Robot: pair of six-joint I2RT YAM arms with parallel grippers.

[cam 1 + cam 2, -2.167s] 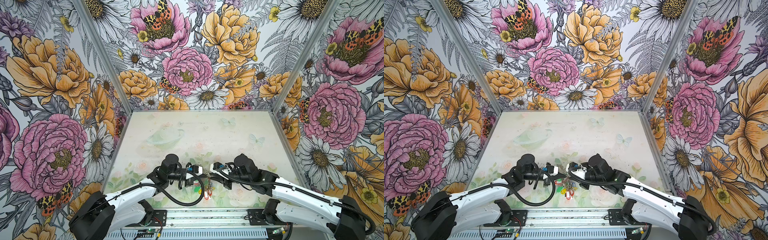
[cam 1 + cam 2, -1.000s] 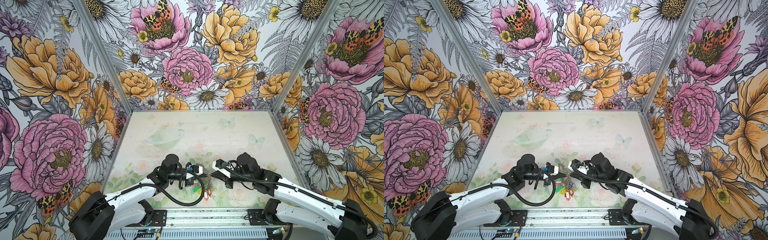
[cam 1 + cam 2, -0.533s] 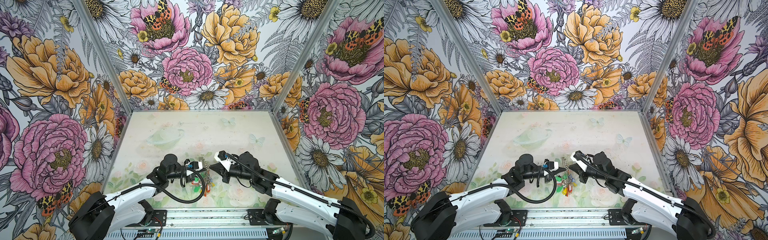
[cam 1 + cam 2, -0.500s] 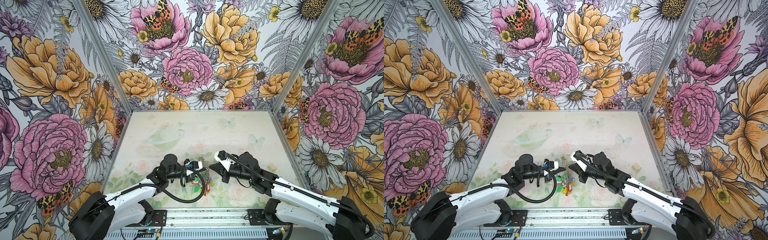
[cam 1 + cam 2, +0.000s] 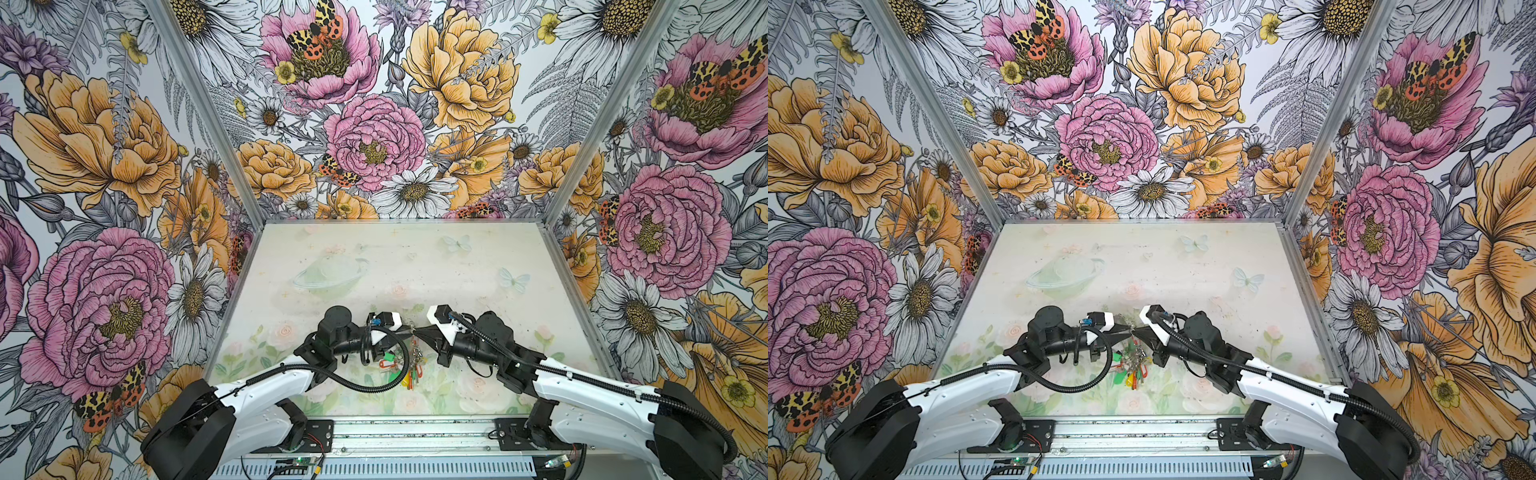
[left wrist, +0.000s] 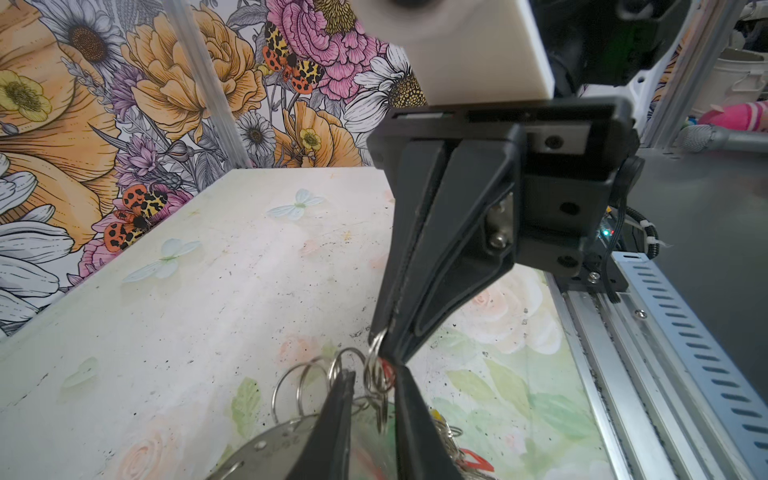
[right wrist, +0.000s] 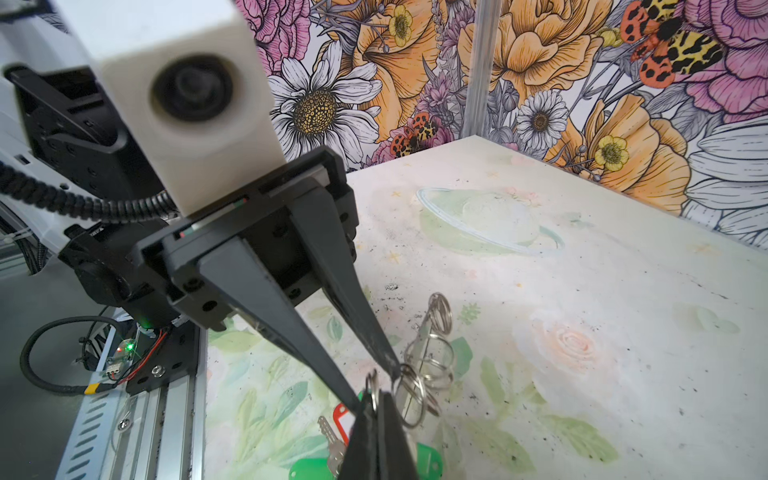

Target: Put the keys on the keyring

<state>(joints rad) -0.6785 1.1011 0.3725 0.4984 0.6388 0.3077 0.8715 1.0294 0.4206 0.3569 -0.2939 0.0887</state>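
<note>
Gleaming grey keyring, red-tagged keys

keys by keyring, above tbl, front-ctr

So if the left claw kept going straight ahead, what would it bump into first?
Most likely the silver split ring sitting between the tips of the left gripper, then the shut right gripper pinching it, nose to nose. Depth is a bit unclear.
</note>
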